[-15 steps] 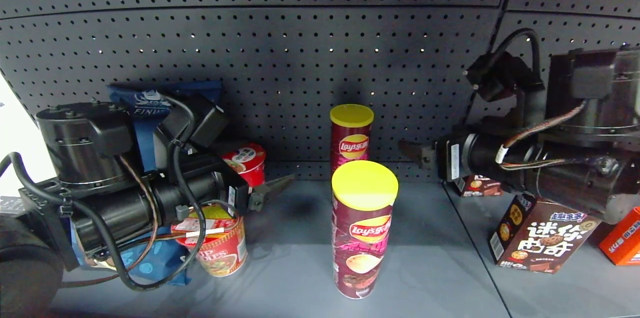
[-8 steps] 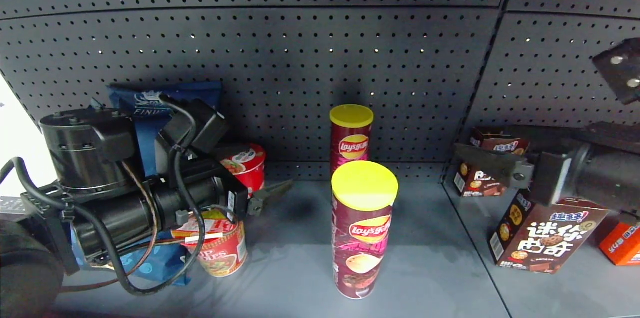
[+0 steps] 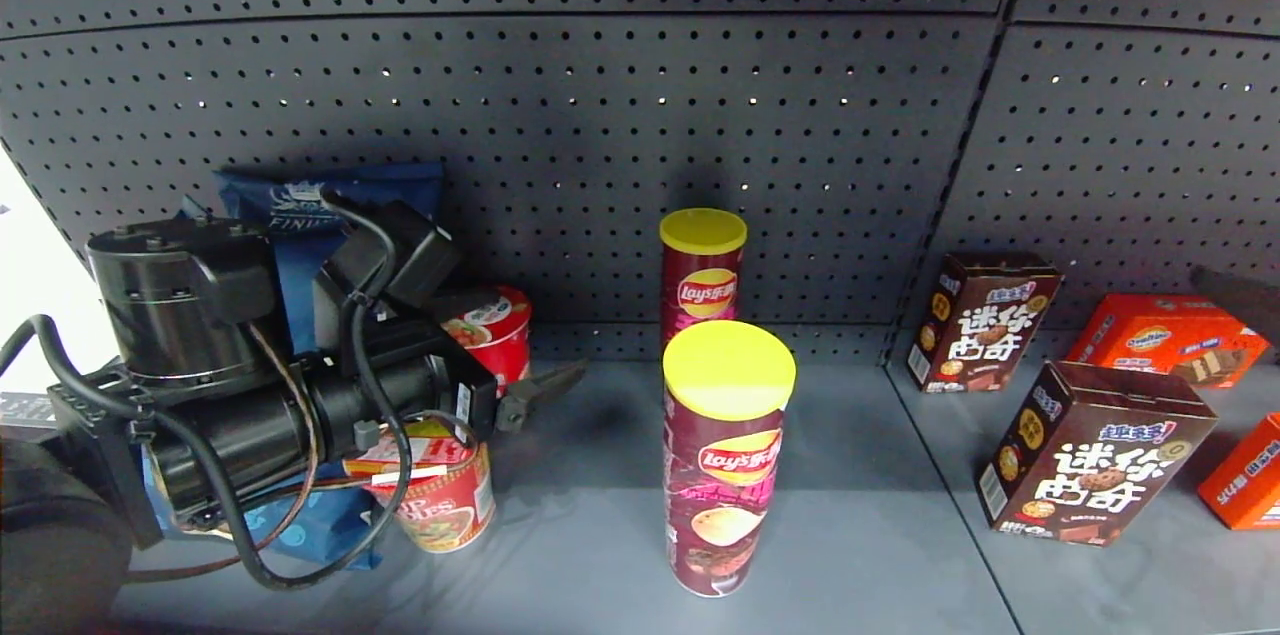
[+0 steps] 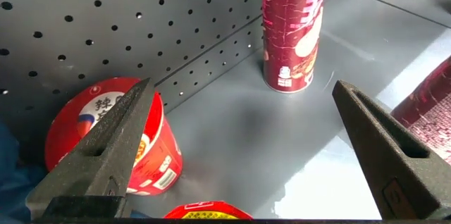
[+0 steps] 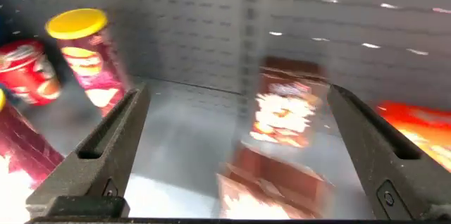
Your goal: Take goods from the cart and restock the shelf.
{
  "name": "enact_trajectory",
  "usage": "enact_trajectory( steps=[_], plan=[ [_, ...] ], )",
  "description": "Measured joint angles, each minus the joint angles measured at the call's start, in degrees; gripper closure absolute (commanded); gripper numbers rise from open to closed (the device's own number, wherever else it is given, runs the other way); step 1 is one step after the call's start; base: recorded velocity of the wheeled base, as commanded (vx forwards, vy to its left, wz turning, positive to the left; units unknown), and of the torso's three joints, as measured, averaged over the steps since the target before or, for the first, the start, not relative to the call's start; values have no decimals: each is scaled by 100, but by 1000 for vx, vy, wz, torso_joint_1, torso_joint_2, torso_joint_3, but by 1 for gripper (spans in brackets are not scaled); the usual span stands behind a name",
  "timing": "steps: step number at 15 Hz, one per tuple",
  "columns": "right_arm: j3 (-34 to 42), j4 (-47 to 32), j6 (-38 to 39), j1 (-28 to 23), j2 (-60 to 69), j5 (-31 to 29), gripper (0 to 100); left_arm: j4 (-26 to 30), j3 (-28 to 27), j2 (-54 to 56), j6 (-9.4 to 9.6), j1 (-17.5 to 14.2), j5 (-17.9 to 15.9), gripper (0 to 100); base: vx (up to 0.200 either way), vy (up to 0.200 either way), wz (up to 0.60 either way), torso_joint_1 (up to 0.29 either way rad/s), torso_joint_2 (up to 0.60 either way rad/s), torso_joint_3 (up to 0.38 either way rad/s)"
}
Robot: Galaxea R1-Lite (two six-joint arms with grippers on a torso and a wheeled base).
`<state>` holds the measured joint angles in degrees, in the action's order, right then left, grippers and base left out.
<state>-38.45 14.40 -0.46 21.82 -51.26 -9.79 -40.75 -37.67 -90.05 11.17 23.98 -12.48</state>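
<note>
A dark pegboard wall (image 3: 600, 115) backed the grey shelf (image 3: 870, 535). The left tool (image 4: 241, 86) hung spread wide and empty, with two red noodle cups close by: one (image 3: 495, 330) just beside its fingers, one (image 3: 440, 495) under its arm. Two chip cans (image 3: 725, 455) stood ahead of its tips, one behind the other, and blue bags (image 3: 300, 205) lay behind the arm. The right tool (image 5: 238, 94), also spread and empty, faced two brown cookie boxes (image 3: 1090, 455). Two orange boxes (image 3: 1165, 340) stood near those.
</note>
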Motion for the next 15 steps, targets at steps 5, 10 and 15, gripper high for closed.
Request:
enact_trajectory(
  steps=[5,10,15],
  plan=[
    [207,-1579,-5,-330,1401,-80,0,0,-15,-51,0,11,0,0,0,0,0,0,0,0],
    [-20,-3517,-71,-827,2381,-156,0,0,-15,-63,7,11,-2,0,0,0,0,0,0,0],
    [194,-3730,-73,-953,2695,-154,0,-7,-74,-88,7,40,-7,0,0,0,0,0,0,0]
  ],
)
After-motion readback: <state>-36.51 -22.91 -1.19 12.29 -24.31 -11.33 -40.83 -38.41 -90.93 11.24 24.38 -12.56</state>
